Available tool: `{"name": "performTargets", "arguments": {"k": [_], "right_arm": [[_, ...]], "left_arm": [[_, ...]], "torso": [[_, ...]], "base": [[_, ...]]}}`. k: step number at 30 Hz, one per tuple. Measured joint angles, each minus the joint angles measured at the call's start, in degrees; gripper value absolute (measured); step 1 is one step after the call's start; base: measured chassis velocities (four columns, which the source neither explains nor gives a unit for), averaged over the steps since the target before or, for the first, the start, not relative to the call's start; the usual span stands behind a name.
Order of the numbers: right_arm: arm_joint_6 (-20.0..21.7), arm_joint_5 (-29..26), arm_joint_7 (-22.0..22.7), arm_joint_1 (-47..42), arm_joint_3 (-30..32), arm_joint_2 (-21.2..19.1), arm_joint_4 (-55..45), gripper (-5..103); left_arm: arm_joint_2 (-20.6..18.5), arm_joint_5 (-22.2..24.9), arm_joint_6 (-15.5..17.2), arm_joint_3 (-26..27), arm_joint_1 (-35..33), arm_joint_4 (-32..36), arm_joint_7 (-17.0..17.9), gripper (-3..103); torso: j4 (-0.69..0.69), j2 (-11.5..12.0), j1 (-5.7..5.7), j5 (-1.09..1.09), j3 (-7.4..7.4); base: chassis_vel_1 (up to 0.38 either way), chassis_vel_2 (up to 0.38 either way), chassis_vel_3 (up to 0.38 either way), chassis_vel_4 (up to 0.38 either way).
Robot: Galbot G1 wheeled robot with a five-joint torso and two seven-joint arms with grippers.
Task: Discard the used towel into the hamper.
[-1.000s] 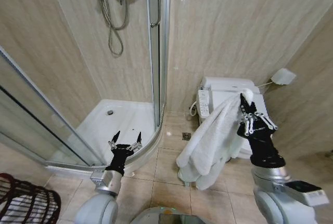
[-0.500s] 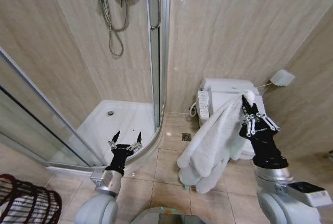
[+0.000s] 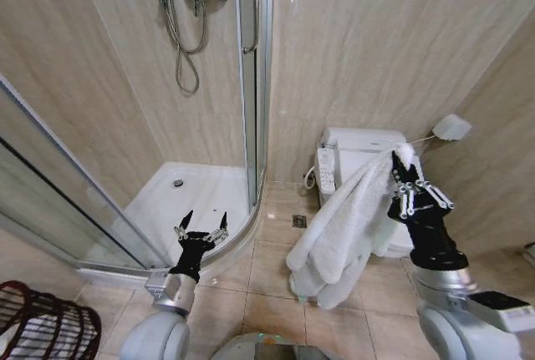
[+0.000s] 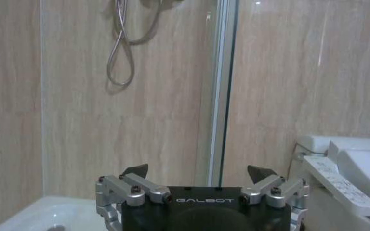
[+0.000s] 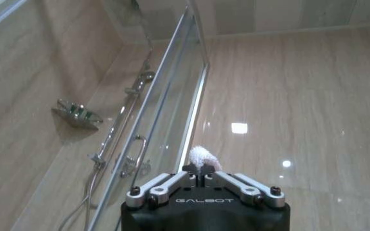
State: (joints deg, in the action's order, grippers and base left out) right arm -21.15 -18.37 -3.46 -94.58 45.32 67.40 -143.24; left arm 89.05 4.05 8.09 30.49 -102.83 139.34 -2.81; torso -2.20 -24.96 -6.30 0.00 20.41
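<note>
Towel (image 3: 347, 226), white, pinched at one corner by right gripper (image 3: 402, 178); jaws closed tight on fabric, small tuft poking out above fingertips (image 5: 201, 156). Rest of cloth hangs in long folds below and to left of jaws, in front of toilet (image 3: 364, 147). Left gripper (image 3: 201, 232) held low, pointing forward, jaws spread wide with nothing between, shower tray (image 3: 188, 197) behind. Hamper (image 3: 46, 327) on floor well apart from both, below and left of left jaws, at frame corner.
</note>
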Motion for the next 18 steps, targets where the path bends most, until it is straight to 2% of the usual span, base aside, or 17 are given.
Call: {"name": "performTargets", "arguments": {"k": [9, 18], "right_arm": [[0.8, -0.4, 0.2, 1.6, -2.0, -0.9, 0.0, 2], [1.3, -2.9, 0.4, 0.7, 0.8, -1.7, 0.0, 2]], "left_arm": [[0.0, 0.0, 0.0, 0.0, 0.0, 0.0, 0.0, 100], [0.0, 0.0, 0.0, 0.0, 0.0, 0.0, 0.0, 100]], "torso": [[0.0, -0.1, -0.04, 0.0, 0.08], [0.0, -1.6, -0.62, 0.0, 0.94]], "base": [[0.0, 0.0, 0.0, 0.0], [0.0, 0.0, 0.0, 0.0]]}}
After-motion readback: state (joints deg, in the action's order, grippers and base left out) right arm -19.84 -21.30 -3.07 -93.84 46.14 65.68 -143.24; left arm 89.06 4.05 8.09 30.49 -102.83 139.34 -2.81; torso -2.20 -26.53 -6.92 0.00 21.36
